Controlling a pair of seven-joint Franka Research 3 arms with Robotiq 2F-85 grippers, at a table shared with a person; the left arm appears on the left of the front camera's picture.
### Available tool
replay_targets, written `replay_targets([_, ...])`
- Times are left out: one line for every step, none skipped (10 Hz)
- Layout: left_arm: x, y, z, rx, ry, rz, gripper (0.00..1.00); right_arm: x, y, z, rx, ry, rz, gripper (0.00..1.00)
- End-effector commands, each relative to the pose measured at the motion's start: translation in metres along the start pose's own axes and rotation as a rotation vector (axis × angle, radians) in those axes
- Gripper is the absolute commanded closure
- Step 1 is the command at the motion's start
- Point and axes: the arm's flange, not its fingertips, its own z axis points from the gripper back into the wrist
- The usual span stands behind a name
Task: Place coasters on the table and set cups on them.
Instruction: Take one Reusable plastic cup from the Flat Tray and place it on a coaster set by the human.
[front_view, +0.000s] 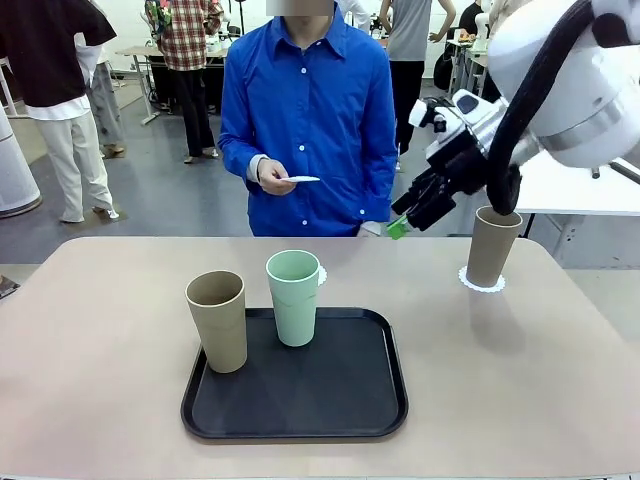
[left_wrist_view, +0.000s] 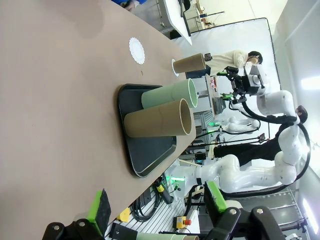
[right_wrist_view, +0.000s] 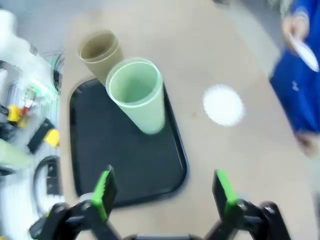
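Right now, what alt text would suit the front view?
One tan cup stands on a lacy coaster, the open right claw near it. A second tan cup and a mint cup stand on a black tray; a person holds another coaster.

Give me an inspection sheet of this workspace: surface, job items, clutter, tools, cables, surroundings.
Surface: beige table with a black tray.
Job's things: tan cup and mint cup upright on the tray; second tan cup on a coaster, far right; bare coaster beyond the tray; third coaster in the person's hand.
Clutter: nothing seen.
Tools: right tool open, raised above the table; left tool open, empty.
Cables: black hose along the right arm.
Surroundings: person in blue across the table; white table behind, right.
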Motion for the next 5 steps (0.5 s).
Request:
replay_targets([-0.001, 0.000, 0.001, -0.017, -0.010, -0.008, 0.00, -0.042, -0.007, -0.033, 0.266, -0.293, 0.097, 0.00])
replay_targets([-0.001, 0.000, 0.001, -0.017, -0.010, -0.008, 0.00, -0.051, -0.006, -0.044, 0.275, -0.388, 0.141, 0.00])
replay_targets([-0.001, 0.000, 0.001, -0.017, -0.010, -0.008, 0.00, -0.060, -0.003, -0.057, 0.278, -0.460, 0.205, 0.00])
replay_targets([-0.001, 0.000, 0.001, -0.017, -0.010, -0.008, 0.00, -0.069, 0.000, -0.074, 0.250, -0.499, 0.257, 0.00])
replay_targets([-0.001, 0.000, 0.001, -0.017, -0.010, -0.008, 0.00, -0.077, 0.001, -0.090, 0.259, -0.509, 0.283, 0.00])
